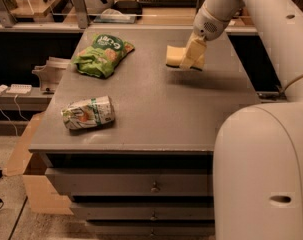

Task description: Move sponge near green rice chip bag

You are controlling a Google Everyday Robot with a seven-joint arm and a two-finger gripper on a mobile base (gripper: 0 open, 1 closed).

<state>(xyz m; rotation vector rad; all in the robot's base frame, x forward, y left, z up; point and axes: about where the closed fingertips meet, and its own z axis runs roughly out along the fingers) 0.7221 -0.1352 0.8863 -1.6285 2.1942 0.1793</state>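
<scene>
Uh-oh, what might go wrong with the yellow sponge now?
The claw grips the sponge around its middle, apparently just above the table, but the squishy foam might slip out and fall short. Going too far, it might bump the green rice chip bag and shove it away.

Lab-like room with drawer cabinet [141, 115], cluttered benches [51, 23], floor cables [15, 111]; gripper [193, 55] holds sponge [173, 55] over cabinet's far right.
</scene>
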